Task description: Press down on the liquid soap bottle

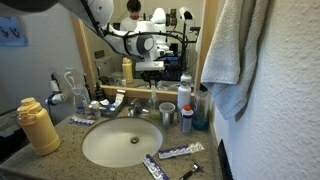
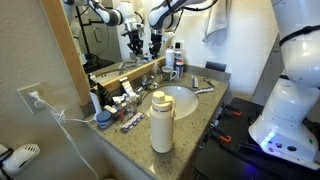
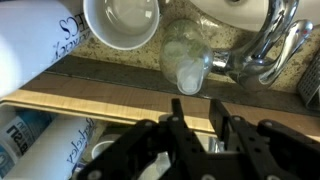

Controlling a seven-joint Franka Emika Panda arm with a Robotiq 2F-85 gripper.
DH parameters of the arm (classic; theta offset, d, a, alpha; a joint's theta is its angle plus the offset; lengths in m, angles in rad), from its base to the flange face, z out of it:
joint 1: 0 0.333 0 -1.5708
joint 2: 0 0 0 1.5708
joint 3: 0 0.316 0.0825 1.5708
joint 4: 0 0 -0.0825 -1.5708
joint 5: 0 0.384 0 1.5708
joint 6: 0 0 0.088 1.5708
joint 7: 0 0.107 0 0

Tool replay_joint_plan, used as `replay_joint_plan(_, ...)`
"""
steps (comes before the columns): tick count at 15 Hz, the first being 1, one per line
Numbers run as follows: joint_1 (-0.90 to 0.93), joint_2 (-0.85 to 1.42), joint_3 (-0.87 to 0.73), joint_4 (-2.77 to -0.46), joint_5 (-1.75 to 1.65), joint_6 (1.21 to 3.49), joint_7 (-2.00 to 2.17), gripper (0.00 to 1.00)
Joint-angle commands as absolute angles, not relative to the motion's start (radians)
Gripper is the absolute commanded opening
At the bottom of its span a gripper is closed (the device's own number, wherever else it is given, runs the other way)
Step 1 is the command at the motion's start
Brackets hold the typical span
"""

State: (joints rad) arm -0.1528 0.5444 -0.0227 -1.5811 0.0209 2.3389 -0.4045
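Note:
In the wrist view a clear bottle with a pump-like top stands on the granite counter, between a white cup and the chrome faucet. It looks like the liquid soap bottle. My gripper hangs above and just back of it, over the wooden ledge of the mirror. Its jaws are partly open and hold nothing. In both exterior views the gripper is up against the mirror, above the faucet. The clear bottle is small but can be seen there.
A large yellow bottle with a yellow cap stands at one end of the counter. Round the sink are bottles, a white-labelled bottle, tubes and toothbrushes. A towel hangs on the wall.

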Motion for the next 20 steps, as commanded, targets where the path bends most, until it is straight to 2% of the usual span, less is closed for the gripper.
replay_joint_plan(1, -0.16, 0.569, -0.011, -1.53, 0.019, 2.271, -0.38, 0.03)
replay_joint_plan(3, -0.161, 0.574, -0.01, -1.524, 0.022, 2.255, -0.379, 0.0)
replay_joint_plan(20, -0.158, 0.59, -0.018, -1.517, 0.015, 2.247, -0.351, 0.0)
